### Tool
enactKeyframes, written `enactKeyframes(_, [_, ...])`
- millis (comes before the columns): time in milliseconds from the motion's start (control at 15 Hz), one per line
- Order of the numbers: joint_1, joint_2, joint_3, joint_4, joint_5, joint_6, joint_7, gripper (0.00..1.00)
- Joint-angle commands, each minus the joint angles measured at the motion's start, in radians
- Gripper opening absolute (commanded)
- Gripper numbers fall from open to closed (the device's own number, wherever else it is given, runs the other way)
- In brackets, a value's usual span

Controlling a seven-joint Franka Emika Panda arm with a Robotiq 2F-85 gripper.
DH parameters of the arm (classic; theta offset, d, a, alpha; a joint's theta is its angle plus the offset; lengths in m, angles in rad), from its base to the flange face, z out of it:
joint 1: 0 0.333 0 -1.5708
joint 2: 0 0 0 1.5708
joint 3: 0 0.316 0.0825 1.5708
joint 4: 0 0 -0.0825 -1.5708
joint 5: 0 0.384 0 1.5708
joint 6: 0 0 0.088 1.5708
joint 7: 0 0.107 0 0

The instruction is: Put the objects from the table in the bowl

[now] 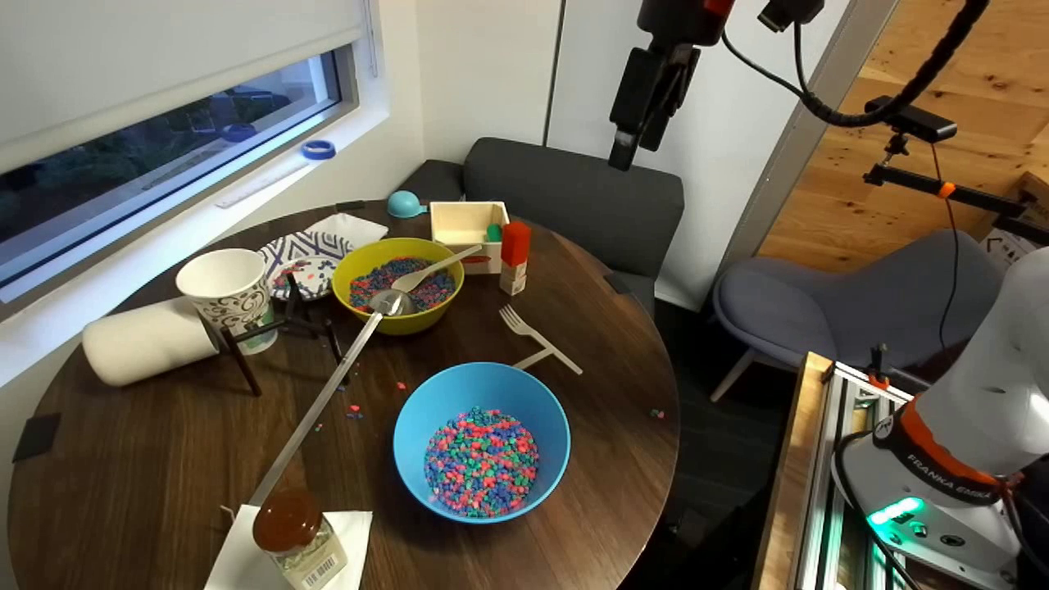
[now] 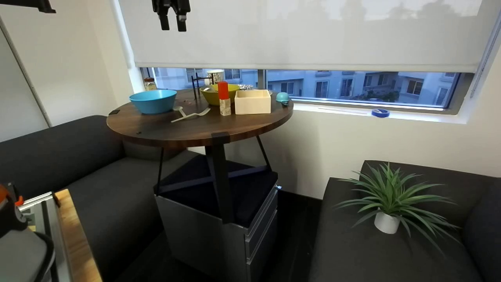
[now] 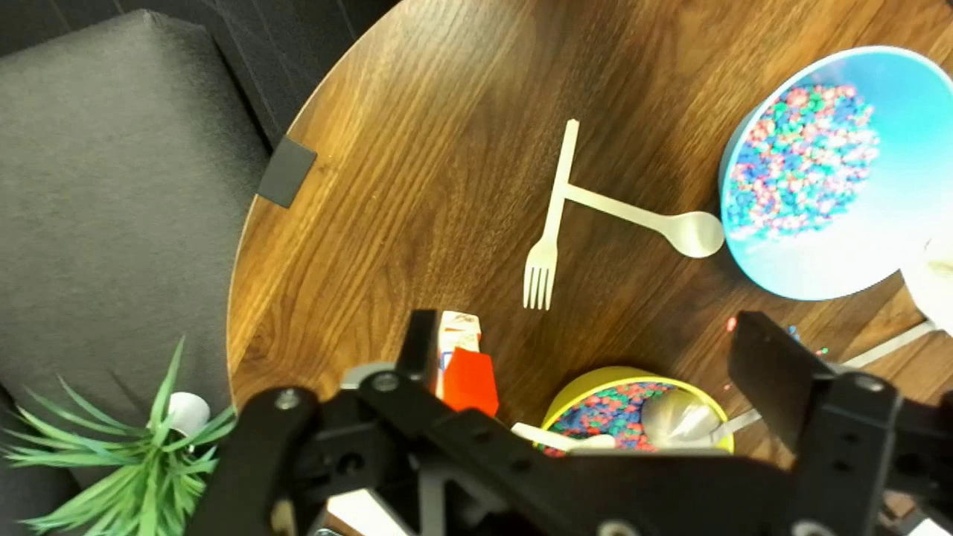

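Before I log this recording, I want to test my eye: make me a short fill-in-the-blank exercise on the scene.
1. In the wrist view, a pale ____ lies between the blue bowl and the fork.
2. The hand is not shut but ____.
3. The red-topped container stands ____, not tipped over.
4. The tape roll on the windowsill is ____ in colour.
Missing words: spoon; open; upright; blue.

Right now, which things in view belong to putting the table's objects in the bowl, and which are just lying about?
Probably the job's:
open gripper
blue bowl
yellow bowl (which bowl is meant, I can't tell)
fork
spoon beside the blue bowl
red-topped box

Probably just lying about:
potted plant
blue ring on the windowsill
grey chair
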Motion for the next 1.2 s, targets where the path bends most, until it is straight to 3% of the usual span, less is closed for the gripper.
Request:
enactKeyframes(0, [0.048,-0.014,-0.003,-0.062,0.007,0.067,-0.165,1.0])
enactKeyframes(467, [0.128,-0.017,-0.033,-0.177,0.062,0.162,-0.526,1.0])
enactKeyframes(733, [0.12,-0.013,-0.025,-0.198,0.135,0.049,-0.413,1.0])
enactKeyframes(933, [0.101,-0.033,0.007,-0.243,0.093,0.052,-0.248,1.0])
enactKeyframes(1133, [0.095,-0.067,0.065,-0.308,-0.02,0.101,-0.074,1.0])
